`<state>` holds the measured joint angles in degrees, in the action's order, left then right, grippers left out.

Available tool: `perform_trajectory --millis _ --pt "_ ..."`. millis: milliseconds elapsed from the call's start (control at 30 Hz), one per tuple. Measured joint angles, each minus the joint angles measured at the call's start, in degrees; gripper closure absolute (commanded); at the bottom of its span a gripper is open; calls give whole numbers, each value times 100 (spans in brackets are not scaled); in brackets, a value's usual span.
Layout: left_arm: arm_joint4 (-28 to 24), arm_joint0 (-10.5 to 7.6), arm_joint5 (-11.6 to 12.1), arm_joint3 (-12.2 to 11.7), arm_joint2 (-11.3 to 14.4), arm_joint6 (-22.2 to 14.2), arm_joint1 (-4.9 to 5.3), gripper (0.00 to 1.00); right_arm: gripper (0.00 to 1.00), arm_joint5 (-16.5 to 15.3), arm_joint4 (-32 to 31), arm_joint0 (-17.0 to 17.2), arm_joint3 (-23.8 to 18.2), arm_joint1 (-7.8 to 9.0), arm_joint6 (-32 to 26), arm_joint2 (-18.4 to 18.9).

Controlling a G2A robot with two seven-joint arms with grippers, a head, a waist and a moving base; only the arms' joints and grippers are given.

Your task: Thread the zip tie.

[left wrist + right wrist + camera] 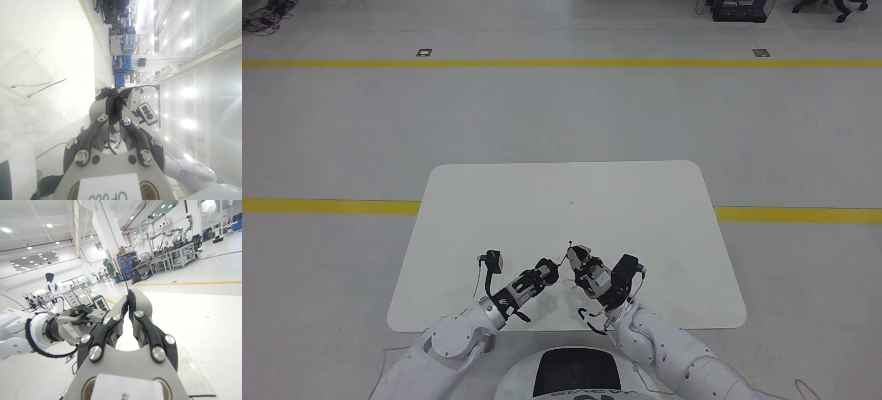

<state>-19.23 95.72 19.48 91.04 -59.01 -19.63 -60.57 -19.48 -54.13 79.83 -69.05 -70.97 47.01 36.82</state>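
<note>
The zip tie (126, 283) is a thin black strip; one end is pinched between the closed jaws of the right gripper (128, 292), and the free part rises past the fingertips, bending slightly to one side near its tip; from above it shows as a short dark sliver (569, 244) standing just beyond that gripper (575, 255), held above the near part of the white surface (642, 200); how far the strip runs down between the jaws is hidden; two more thin dark ties (40, 87) lie flat, roughly side by side, inside a clear tray (47, 56) resting on the surface
</note>
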Motion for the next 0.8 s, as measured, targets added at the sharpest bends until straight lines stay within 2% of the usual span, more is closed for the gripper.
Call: perform_trajectory --millis 800 --pt "0 0 0 0 0 0 0 100 100 0 4 -33 9 -3 -54 -30"
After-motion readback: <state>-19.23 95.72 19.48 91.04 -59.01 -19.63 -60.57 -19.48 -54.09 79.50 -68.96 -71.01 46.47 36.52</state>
